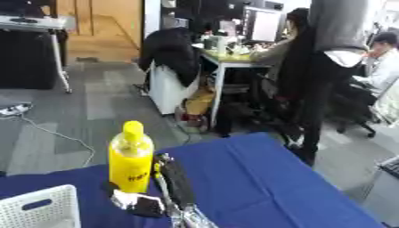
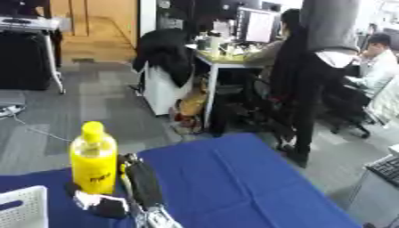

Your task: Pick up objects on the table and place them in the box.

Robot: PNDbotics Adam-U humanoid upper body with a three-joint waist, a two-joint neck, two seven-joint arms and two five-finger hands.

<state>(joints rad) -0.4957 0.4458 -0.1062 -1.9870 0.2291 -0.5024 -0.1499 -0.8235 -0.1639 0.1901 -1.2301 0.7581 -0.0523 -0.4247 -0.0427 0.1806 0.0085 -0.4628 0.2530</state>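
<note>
Bottle: yellow bottle [image 1: 131, 161] with a yellow cap, held upright in the right hand above the table near its left side, dark print low on its front.
Hand: one robot hand [image 1: 173, 182] — black with silver parts — is seen rising from the lower edge just beside the bottle on its right, holding it; it is the right hand, but whether its fingers are apart or curled cannot be told.
Finger: a dark and silvery finger of the right hand is seen at the lower part of the bottle.
Box: white box [image 1: 40, 208] with a slot handle in its wall, cut off by the lower left corner, near the bottle.
Surface: table [image 1: 265, 187] covered by a blue cloth, lying askew, its far corner pointed toward the room.
Floor: grey carpet [image 1: 109, 98] in patches of lighter and darker tone, with a pale cable [image 1: 59, 133] trailed across it at the left.
Room: an office — a white desk [image 2: 222, 67] with monitors beyond the table, a dark coat [image 1: 171, 51] hung over a chair, wooden panelling [image 1: 97, 26] at the far wall.
</note>
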